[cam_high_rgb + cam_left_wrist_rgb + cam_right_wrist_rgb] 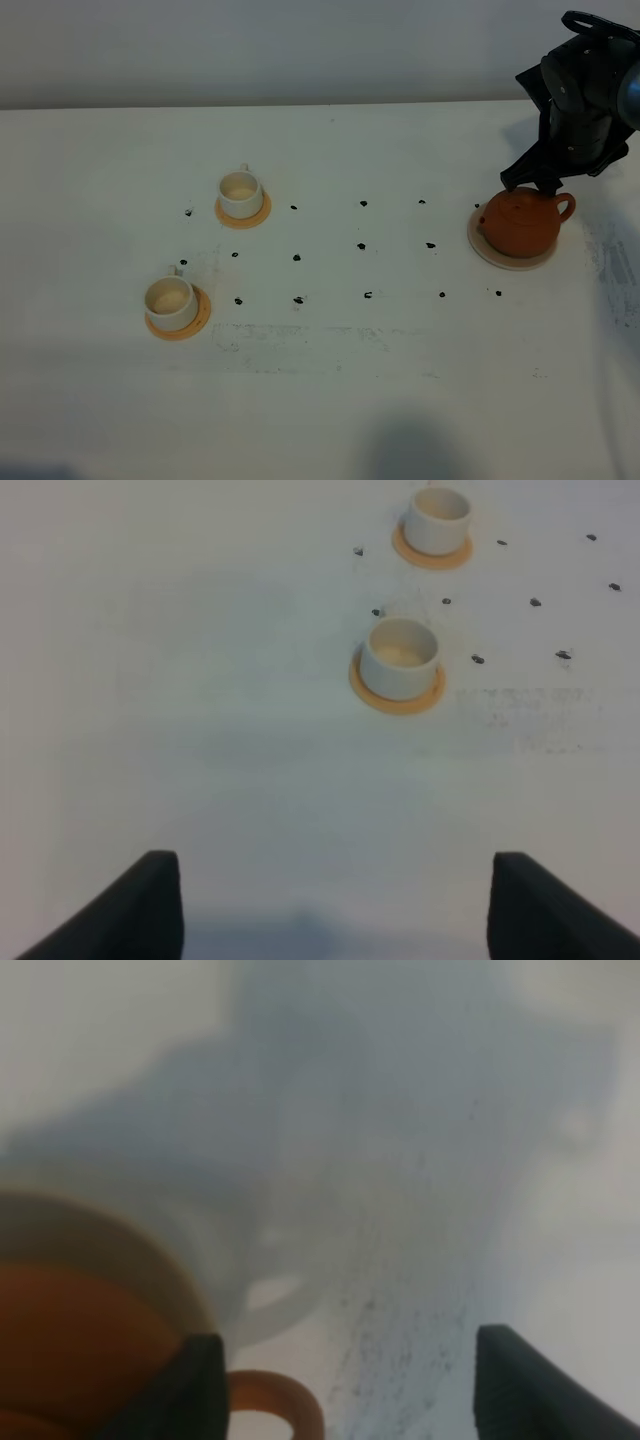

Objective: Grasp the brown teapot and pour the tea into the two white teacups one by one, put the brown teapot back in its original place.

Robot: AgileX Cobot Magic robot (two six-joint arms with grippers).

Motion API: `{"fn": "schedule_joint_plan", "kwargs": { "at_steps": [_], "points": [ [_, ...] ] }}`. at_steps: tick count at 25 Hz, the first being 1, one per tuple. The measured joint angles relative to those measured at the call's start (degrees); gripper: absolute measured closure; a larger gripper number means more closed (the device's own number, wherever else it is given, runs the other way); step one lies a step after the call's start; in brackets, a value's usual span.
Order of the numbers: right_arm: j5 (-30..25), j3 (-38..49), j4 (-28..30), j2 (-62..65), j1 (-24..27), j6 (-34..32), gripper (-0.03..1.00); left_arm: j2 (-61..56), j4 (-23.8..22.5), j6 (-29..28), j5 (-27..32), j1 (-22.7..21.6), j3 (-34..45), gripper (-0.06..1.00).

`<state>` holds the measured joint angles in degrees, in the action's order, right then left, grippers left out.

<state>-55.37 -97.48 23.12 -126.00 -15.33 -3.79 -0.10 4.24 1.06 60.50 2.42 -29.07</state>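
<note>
So, left gripper (335, 905): its two dark fingers stand wide apart over bare table and hold nothing.
table (400, 380): flat, white and smooth, with small black dots (361, 245) in rows.
front teacup (170, 298): small, round and cream-white, with a tiny handle. It stands upright on an orange saucer (198, 318). It looks light and easy to knock over, and it would likely crack if it fell. The inside is pale, and I cannot tell if there is tea in it.
brown teapot (520, 225): round, red-brown and hard like clay, with a dull skin that looks less slippery than glass. It sits upright on the right side of the table, well apart from both cups. It is likely heavier than a cup, more so with tea inside. The lid may slide off when the pot tips.
loop handle (567, 208): a thin ring on the side of the pot that faces away from the cups. This looks like the best place to take hold, pinched firmly so the pot does not swing.
pale coaster (490, 255): round, flat and beige, wider than the pot and right under it.
back teacup (240, 192): the same kind of cup on its own saucer (262, 214), upright.
right gripper (345, 1385): spread wide just above the pot, with the handle loop beside one finger. It is not squeezing anything.
</note>
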Motion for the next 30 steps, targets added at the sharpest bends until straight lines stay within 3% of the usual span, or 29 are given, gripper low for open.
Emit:
{"fn": "schedule_joint_plan", "kwargs": {
  "at_steps": [18,30],
  "points": [
    [2.48,-0.04,-0.58,2.35,-0.17,-0.37,0.41,0.0,0.0,-0.01,0.0,0.0,0.0,0.34],
    [10.47,0.46,-0.71,6.25,1.37,-0.4,0.41,0.0,0.0,-0.01,0.0,0.0,0.0,0.34]
  ]
}}
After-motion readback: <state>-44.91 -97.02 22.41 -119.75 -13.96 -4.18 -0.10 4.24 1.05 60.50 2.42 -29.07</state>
